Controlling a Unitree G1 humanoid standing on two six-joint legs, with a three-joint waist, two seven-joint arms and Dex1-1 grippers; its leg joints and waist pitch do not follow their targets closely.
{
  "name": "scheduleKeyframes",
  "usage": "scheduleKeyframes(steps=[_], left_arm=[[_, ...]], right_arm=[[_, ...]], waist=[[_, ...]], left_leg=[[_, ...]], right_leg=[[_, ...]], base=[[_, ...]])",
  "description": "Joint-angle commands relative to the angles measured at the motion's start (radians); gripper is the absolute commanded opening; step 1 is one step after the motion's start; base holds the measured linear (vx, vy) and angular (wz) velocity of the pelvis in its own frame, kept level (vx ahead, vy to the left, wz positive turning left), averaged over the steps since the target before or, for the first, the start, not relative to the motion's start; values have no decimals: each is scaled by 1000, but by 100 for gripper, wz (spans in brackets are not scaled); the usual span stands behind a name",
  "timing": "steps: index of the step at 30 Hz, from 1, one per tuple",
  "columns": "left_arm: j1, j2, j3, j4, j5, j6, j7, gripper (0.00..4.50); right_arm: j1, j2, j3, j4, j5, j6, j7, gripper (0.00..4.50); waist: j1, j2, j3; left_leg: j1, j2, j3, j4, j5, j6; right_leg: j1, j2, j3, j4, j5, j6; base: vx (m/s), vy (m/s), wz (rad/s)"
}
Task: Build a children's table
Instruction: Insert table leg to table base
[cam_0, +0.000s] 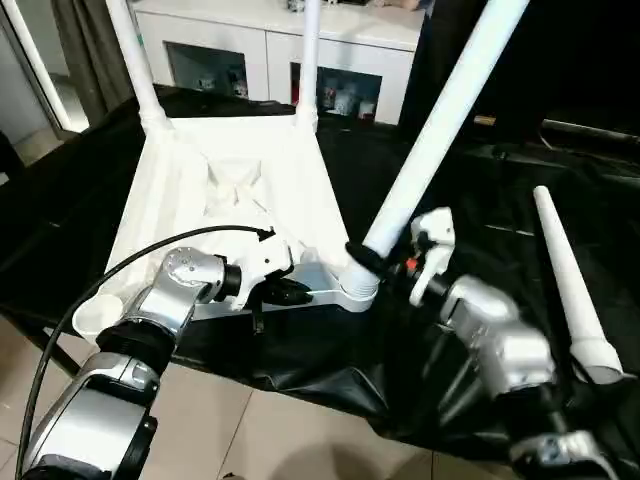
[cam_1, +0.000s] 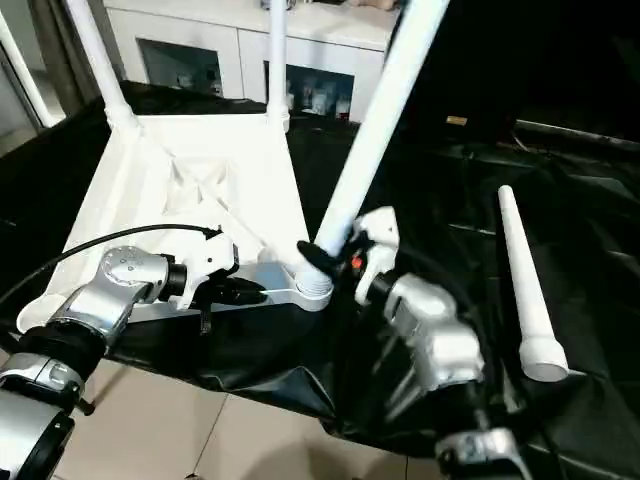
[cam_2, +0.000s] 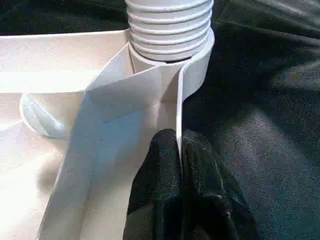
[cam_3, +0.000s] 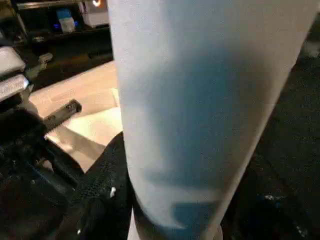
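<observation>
3rd leg going into near-right corner socket; L holds the top, R works the leg.

Table top (cam_0: 235, 195) lies upside down on black cloth (cam_0: 480, 200), two legs (cam_0: 135, 60) already upright in the far sockets. Left gripper (cam_2: 179, 150) is pinched tight on the rim wall just beside the near-right socket (cam_0: 355, 290), bracing it. Right gripper (cam_0: 385, 262) is clamped around the third leg (cam_0: 450, 110) low down, near its threaded end; leg leans to the right, not square w/ the socket. Fourth leg (cam_0: 565, 280) lies loose on the cloth at right; near-left socket (cam_0: 95, 315) is bare. To do it well: bring the leg vertical before turning, else threads may cross; keep L firm so the top doesn't spin.
</observation>
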Motion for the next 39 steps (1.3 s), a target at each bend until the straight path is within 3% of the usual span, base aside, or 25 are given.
scheduleKeyframes(steps=[1, 6, 7, 8, 10, 16, 20, 25, 30, 39], left_arm=[[-19, 8, 14, 15, 12, -2, 47, 0], [-10, 10, 10, 6, 10, -2, 40, 0], [-10, 10, 10, 6, 10, -2, 39, 0], [-6, 11, 8, 0, 9, -3, 33, 0], [0, 13, 8, -10, 3, -4, 20, 0], [15, 25, -4, -40, -8, -14, -45, 0], [22, 37, -31, -48, 9, -28, -82, 0], [19, 34, -31, -54, 2, -25, -87, 0], [19, 30, -25, -54, -11, -45, -110, 0], [49, 50, -53, -114, -63, -76, -287, 0]], right_arm=[[41, -12, 28, 46, -71, -10, -29, 188], [32, 11, 37, 65, -80, -37, -39, 188], [32, 11, 37, 65, -80, -37, -39, 188], [16, 18, 39, 79, -76, -37, -41, 188], [-1, 22, 39, 84, -68, -24, -35, 188], [-89, 12, 30, 138, -38, 41, 28, 188], [-120, -16, 44, 166, -38, 74, 92, 188], [-108, -48, 59, 169, -38, 79, 168, 188], [-74, -61, 46, 175, -34, 57, 190, 188], [-23, -92, 67, 140, -21, 23, 284, 188]], waist=[[1, 17, -53], [-3, 12, -50], [-2, 14, -51], [-4, 8, -51], [-6, 12, -50], [-22, 8, -51], [-22, 4, -54], [-18, -1, -57], [-18, 3, -58], [-14, 13, -61]], left_leg=[[16, 18, -10, -85, -392, -24], [20, 19, -16, -88, -432, -18], [18, 20, -17, -89, -427, -16], [17, 21, -16, -90, -426, -14], [14, 21, -17, -91, -423, -15], [12, 20, -17, -90, -417, -10], [10, 23, -12, -90, -363, -4], [10, 23, -6, -87, -321, 7], [11, 23, -4, -87, -311, 7], [13, 26, -3, -89, -292, 16]], right_leg=[[40, -60, 39, -100, -452, -149], [36, -63, 37, -110, -528, -123], [36, -64, 38, -108, -518, -126], [36, -62, 38, -107, -508, -129], [37, -63, 38, -105, -500, -134], [39, -63, 39, -104, -495, -147], [43, -61, 43, -93, -403, -173], [47, -61, 45, -86, -341, -196], [49, -60, 45, -85, -311, -202], [56, -57, 45, -79, -219, -234]], base=[[0, 0, 0], [0, 0, 0], [0, 0, 0], [0, 0, 0], [0, 0, 0], [0, 0, 0], [0, 0, 0], [0, 0, 0], [0, 0, 0], [0, 0, 0]])
